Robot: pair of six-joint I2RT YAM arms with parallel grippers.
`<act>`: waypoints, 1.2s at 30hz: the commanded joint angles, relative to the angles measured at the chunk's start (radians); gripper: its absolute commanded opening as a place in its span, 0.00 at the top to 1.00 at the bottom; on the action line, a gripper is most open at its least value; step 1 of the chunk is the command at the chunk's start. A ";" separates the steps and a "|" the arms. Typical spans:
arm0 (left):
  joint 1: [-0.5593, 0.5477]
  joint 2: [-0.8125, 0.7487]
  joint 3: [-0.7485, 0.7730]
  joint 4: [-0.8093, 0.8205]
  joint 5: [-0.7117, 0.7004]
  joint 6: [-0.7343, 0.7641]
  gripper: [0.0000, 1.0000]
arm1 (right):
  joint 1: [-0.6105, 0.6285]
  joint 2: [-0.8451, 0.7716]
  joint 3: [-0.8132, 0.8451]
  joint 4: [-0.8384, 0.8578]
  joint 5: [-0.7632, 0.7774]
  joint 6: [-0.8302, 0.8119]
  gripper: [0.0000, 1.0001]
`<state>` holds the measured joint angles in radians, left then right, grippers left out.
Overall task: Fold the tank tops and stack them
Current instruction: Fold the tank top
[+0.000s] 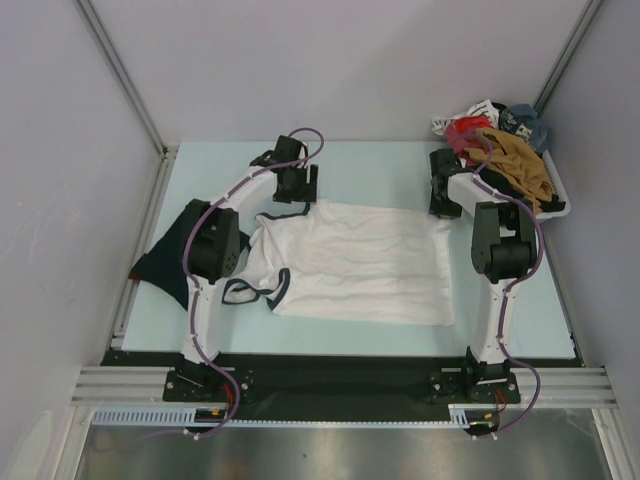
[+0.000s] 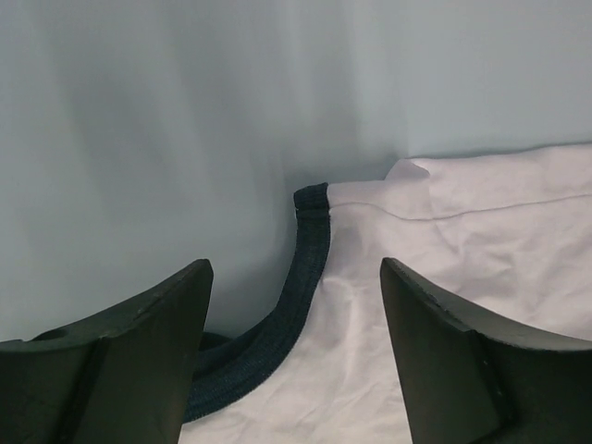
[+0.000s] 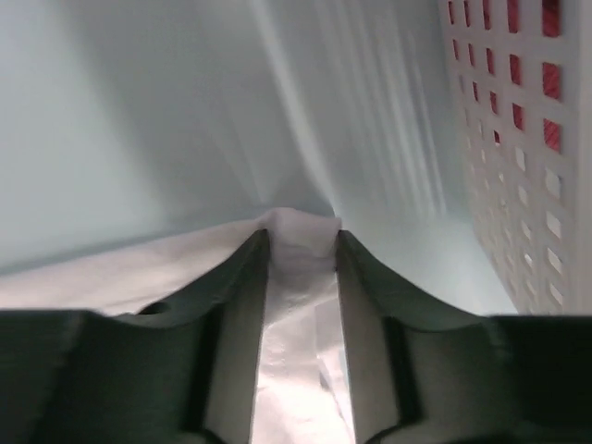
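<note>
My right gripper [image 3: 301, 239] pinches the far hem corner of the white top [image 1: 360, 262], which lies flat mid-table [image 1: 380, 170], likely to lift it for a fold. My left gripper [image 2: 294, 270] hangs spread over the far strap to match. The navy top [image 1: 160, 258] waits at left.

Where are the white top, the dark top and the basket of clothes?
white tank top [image 1: 370, 265], top view, middle of its body.
dark navy tank top [image 1: 163, 262], top view, middle of the visible cloth.
basket [image 1: 553, 211], top view, its white rim.
</note>
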<state>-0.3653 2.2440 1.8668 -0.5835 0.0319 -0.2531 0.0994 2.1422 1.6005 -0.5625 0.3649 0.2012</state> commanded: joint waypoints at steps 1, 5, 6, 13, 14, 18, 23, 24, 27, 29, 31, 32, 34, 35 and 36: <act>0.000 0.000 0.020 0.031 0.031 0.006 0.21 | -0.017 0.031 0.004 0.024 -0.017 0.006 0.62; -0.001 0.003 0.019 0.046 0.010 0.011 0.21 | -0.017 0.021 -0.017 0.059 0.011 0.014 0.79; -0.001 0.009 0.020 0.051 0.008 0.014 0.21 | -0.017 0.015 -0.019 0.067 0.019 0.015 0.81; -0.003 0.074 0.109 0.014 0.040 0.006 0.25 | -0.015 -0.002 -0.010 0.108 0.039 0.015 1.00; -0.006 0.078 0.114 0.010 0.045 0.005 0.25 | -0.013 -0.007 -0.011 0.116 0.037 0.018 1.00; -0.009 0.100 0.118 0.019 0.083 -0.014 0.27 | 0.002 -0.024 -0.014 0.134 0.029 0.014 1.00; -0.009 0.135 0.149 0.030 0.143 -0.052 0.56 | 0.019 -0.030 -0.010 0.138 0.034 0.009 1.00; -0.011 0.146 0.155 0.028 0.138 -0.060 0.65 | 0.020 -0.034 -0.011 0.136 0.040 0.012 1.00; -0.008 0.150 0.172 0.051 0.137 -0.067 0.95 | 0.029 -0.053 -0.014 0.145 0.049 0.014 1.00; -0.001 0.149 0.202 0.050 0.128 -0.069 1.00 | 0.033 -0.061 -0.010 0.145 0.057 0.017 1.00; 0.006 0.134 0.218 0.047 0.111 -0.060 1.00 | 0.029 -0.067 0.004 0.132 0.066 0.029 1.00; 0.006 0.126 0.218 0.044 0.100 -0.045 1.00 | 0.029 -0.068 0.012 0.119 0.071 0.038 1.00; 0.005 0.083 0.192 0.037 0.025 -0.028 1.00 | 0.014 -0.082 0.016 0.105 0.082 0.059 1.00; 0.005 0.063 0.172 0.046 -0.002 -0.015 1.00 | 0.010 -0.093 0.004 0.108 0.078 0.073 1.00; 0.005 0.022 0.146 0.057 -0.029 -0.008 1.00 | 0.005 -0.103 -0.005 0.116 0.065 0.076 1.00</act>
<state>-0.3679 2.3901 2.0277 -0.5594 0.0971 -0.3008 0.1211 2.1330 1.5845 -0.4557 0.4046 0.2382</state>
